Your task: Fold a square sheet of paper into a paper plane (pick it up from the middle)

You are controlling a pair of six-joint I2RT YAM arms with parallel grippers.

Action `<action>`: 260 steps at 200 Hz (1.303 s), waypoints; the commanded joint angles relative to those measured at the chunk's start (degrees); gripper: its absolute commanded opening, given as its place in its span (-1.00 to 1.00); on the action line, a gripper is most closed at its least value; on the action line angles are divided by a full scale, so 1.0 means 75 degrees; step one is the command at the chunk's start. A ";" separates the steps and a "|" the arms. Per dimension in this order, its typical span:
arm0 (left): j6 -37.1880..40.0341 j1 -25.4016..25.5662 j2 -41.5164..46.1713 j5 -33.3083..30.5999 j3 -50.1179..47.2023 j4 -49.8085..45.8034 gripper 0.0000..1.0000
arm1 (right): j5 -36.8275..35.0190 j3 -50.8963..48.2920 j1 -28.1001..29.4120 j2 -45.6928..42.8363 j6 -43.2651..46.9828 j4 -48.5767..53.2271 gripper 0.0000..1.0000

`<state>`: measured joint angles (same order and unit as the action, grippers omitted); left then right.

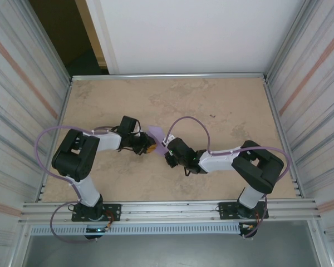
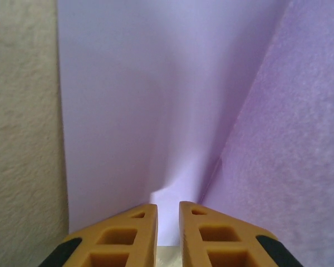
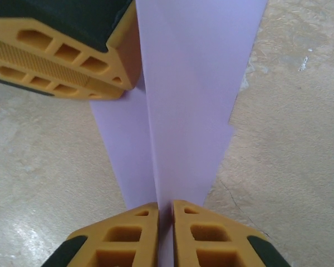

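The sheet of paper is folded into a narrow lavender paper plane (image 1: 157, 137) with a centre crease and two wings, held up between both arms at the table's middle. My right gripper (image 3: 166, 204) is shut on the narrow end of the centre crease (image 3: 156, 139). The left gripper (image 1: 148, 148) comes in from the left, and its orange fingers (image 3: 67, 53) touch the edge of the left wing. In the left wrist view the paper (image 2: 156, 100) spreads wide, a small ridge of it lies in the narrow gap of the left gripper (image 2: 168, 207), and I cannot see whether it grips.
The beige stone-patterned table (image 1: 211, 105) lies under the paper, with bare room behind and to both sides. Corrugated metal walls (image 1: 22, 111) close the left and right, and a rail (image 1: 167, 208) runs along the near edge.
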<state>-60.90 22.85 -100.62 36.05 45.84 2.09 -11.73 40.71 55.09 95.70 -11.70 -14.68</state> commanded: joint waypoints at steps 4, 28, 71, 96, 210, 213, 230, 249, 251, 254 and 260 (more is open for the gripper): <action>0.0255 0.0015 -0.0159 -0.0143 0.0166 -0.0593 -0.65 | -0.0141 0.0253 0.0049 0.0261 0.0217 0.0116 -0.64; 0.0264 0.0012 -0.0199 -0.0143 0.0134 -0.0630 -0.65 | -0.0186 0.0383 0.0105 0.0370 0.0269 0.0122 -0.61; 0.0301 0.0015 -0.0214 -0.0131 0.0132 -0.0642 -0.65 | -0.0136 0.0451 0.0149 0.0377 0.0300 0.0072 -0.62; 0.0304 0.0015 -0.0231 -0.0131 0.0133 -0.0642 -0.65 | -0.0147 0.0491 0.0178 0.0397 0.0304 0.0107 -0.61; 0.0326 -0.0008 -0.0013 -0.0184 0.0130 -0.0763 -0.64 | 0.0077 0.0413 0.0213 0.0494 0.0191 0.0118 -0.88; 0.0341 -0.0011 0.0014 -0.0192 0.0133 -0.0781 -0.63 | 0.0095 0.0409 0.0207 0.0484 0.0184 0.0117 -0.88; 0.0407 -0.0067 0.0242 -0.0333 0.0167 -0.0962 -0.62 | 0.0315 0.0347 0.0142 0.0429 0.0087 0.0103 -0.91; 0.0500 -0.0162 0.0607 -0.0609 0.0115 -0.1219 -0.58 | 0.0579 0.0271 0.0063 0.0367 -0.0094 0.0099 -0.92; 0.0517 -0.0181 0.0657 -0.0646 0.0105 -0.1255 -0.57 | 0.0617 0.0268 0.0053 0.0360 -0.0110 0.0104 -0.92; 0.0542 -0.0204 0.0725 -0.0704 0.0095 -0.1300 -0.57 | 0.0667 0.0262 0.0044 0.0351 -0.0139 0.0096 -0.92; 0.0571 -0.0246 0.0857 -0.0827 0.0071 -0.1398 -0.56 | 0.0772 0.0241 0.0006 0.0342 -0.0208 0.0096 -0.92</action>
<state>-58.76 22.41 -98.91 33.93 46.39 -3.60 -9.56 43.29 55.99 98.98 -10.50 -13.80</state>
